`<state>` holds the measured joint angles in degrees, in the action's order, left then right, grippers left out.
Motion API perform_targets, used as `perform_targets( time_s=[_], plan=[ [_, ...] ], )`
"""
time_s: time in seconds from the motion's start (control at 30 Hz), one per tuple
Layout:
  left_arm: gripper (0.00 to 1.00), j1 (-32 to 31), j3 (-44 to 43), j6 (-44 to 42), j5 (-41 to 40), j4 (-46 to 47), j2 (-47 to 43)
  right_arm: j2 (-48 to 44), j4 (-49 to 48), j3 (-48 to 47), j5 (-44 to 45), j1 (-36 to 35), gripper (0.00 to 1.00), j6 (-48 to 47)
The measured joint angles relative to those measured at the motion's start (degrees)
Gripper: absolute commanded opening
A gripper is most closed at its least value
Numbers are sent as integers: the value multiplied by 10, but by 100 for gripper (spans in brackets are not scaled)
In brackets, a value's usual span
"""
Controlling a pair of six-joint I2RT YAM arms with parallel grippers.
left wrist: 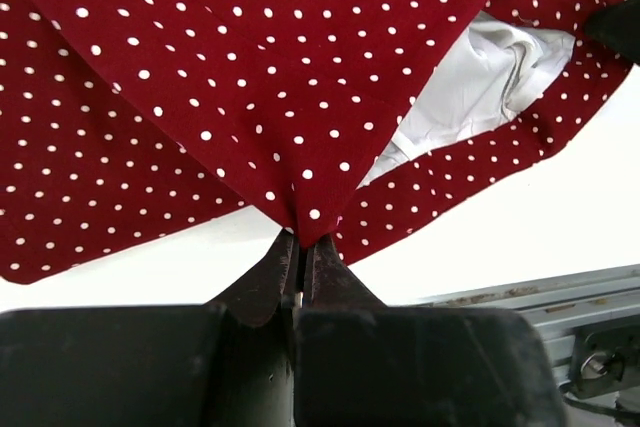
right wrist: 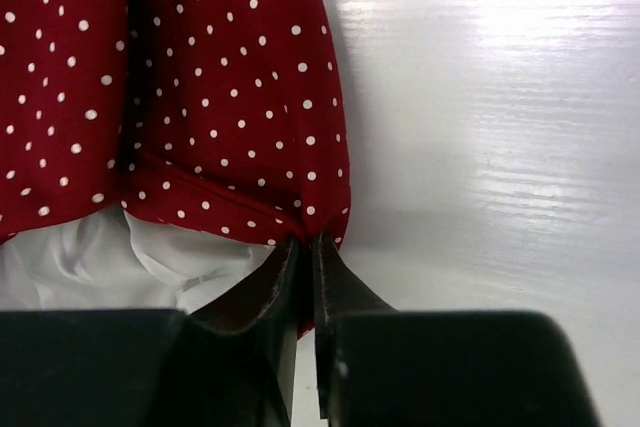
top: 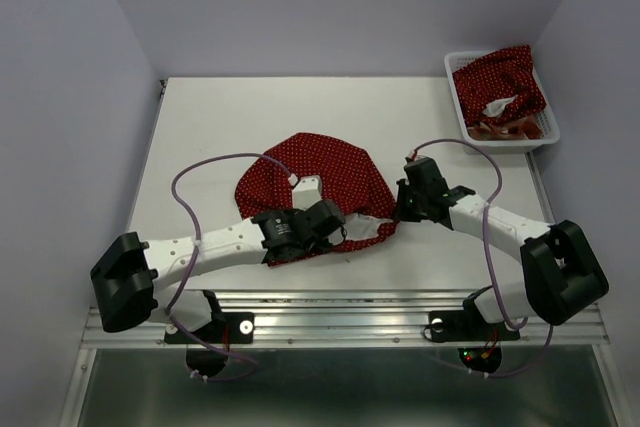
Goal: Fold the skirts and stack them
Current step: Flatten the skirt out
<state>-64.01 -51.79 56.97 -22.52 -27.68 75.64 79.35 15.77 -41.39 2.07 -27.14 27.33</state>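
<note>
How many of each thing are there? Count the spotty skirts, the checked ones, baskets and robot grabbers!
Spotty skirts: 2, the spotty skirt on the table and the spotty skirt in the basket.
Checked skirt: 1, peeking out beneath that one.
White basket: 1.
Grippers: 2, the left gripper and the right gripper, both pinching the table skirt.
Total: 6.

The soft dark red cloth skirt (top: 335, 169) is showing tiny white dots all over, and its smooth inside lining (left wrist: 470, 87) is looking plain white. The flat table (top: 220, 127) under it is shining white. The white plastic mesh basket (top: 458, 97) is showing a second dotted cloth skirt (top: 505, 82), dark red with white dots too.
</note>
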Motion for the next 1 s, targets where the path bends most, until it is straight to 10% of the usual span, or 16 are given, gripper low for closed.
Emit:
perform_targets(
  time_s=[0.43,1.0],
  plan=[
    [0,98,-228,-56,-158,-37,-118,-138,57,-233,174,-3,1,-1],
    [0,97,-393,-295,-153,115,-201,-165,66,-562,-4,-17,1,-94]
  ],
)
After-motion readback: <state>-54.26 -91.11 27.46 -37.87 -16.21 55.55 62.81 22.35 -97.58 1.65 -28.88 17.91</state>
